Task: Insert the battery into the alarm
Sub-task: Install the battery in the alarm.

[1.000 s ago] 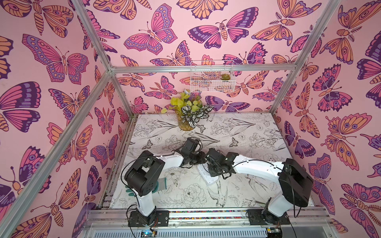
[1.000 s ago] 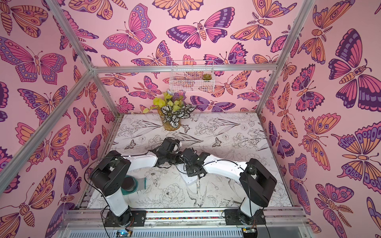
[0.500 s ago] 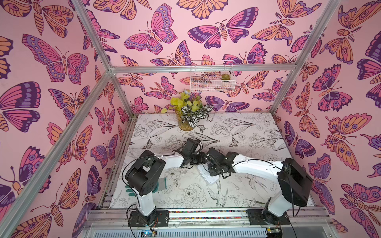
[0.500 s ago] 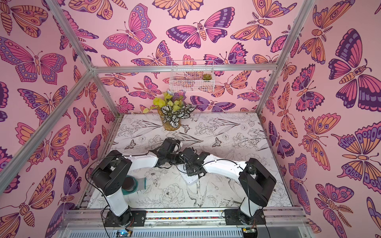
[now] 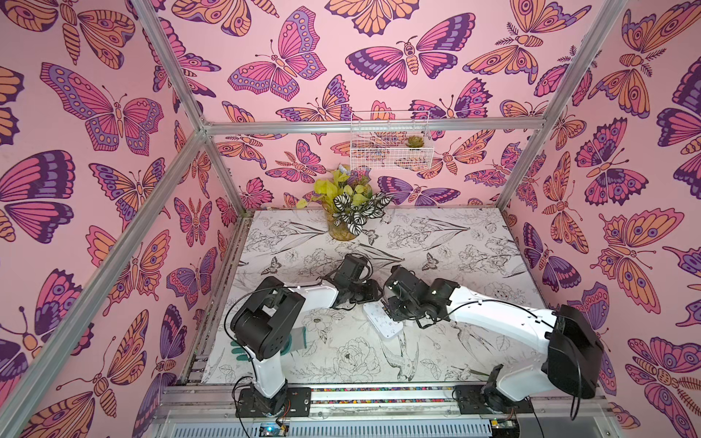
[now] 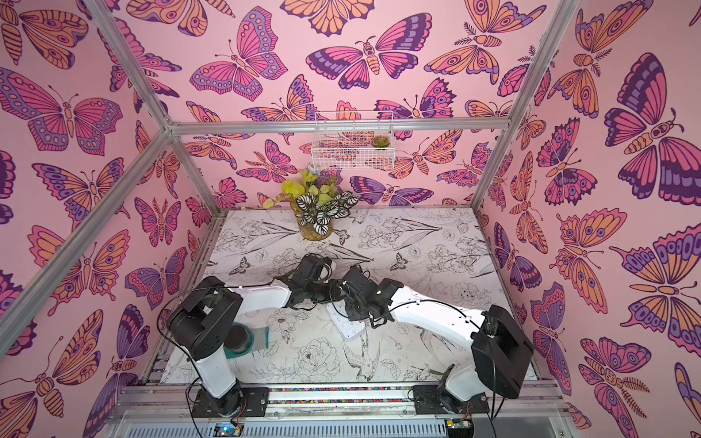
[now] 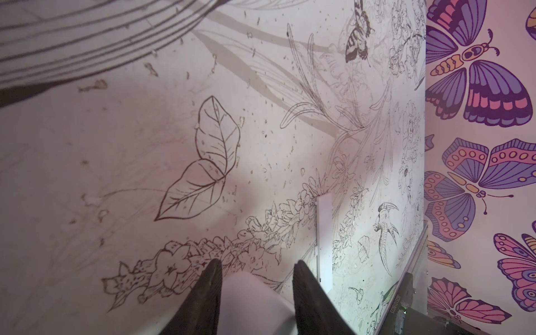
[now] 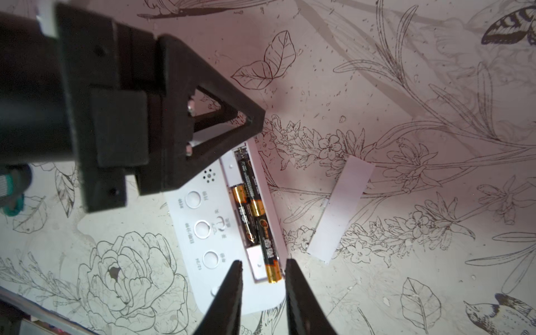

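Right gripper moved up. Right gripper [image 8: 264,262] released, tips astride battery [image 8: 268,249] end (likely light, slick, rigid: pinch mid-barrel). Left gripper [image 7: 257,262] clamps alarm [image 8: 214,243] edge; light hard shell.

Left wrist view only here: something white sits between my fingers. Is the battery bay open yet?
Observer: Yes. The white rounded alarm clock lies back-up, bay open, black-and-gold batteries inside.
Operator: Where's the right gripper?
Observer: The right gripper is open over one end of the bay, a battery's gold tip between its fingers.
Operator: And my left?
Observer: The left gripper grips the clock's opposite end.
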Robot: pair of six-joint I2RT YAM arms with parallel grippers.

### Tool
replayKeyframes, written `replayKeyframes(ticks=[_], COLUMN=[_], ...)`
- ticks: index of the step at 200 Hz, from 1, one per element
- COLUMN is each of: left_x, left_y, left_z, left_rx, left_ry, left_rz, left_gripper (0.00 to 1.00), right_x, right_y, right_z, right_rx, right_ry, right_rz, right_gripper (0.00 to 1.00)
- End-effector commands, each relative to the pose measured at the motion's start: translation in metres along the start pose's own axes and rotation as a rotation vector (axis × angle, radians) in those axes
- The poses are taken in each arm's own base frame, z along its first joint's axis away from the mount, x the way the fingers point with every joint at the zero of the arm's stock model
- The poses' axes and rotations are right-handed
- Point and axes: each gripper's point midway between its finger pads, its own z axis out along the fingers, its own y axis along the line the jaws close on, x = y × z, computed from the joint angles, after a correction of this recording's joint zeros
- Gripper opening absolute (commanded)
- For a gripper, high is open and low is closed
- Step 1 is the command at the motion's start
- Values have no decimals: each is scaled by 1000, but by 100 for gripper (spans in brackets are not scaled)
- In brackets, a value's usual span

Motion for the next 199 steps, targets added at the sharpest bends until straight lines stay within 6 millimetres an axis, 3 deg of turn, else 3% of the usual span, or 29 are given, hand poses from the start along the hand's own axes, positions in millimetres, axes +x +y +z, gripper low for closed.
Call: replayKeyframes(ticks=[1,19,80,199], left_x=[14,15,14,15], left_y=[8,8,6,6], left_z=[7,6,6,7], left_rx=[-8,-8,-4,4], left_ry=[45,45,45,53], left_rz=[-7,-5,-5,-5], left_gripper=[43,43,45,45], right_x=[21,28,38,33], right_y=[-8,-8,-4,-6], right_z=[2,4,9,22], right_rx=[3,-18,-66,-17], right_ry=[68,80,89,94], right_rz=[6,19,46,32], right_gripper=[24,19,16,14])
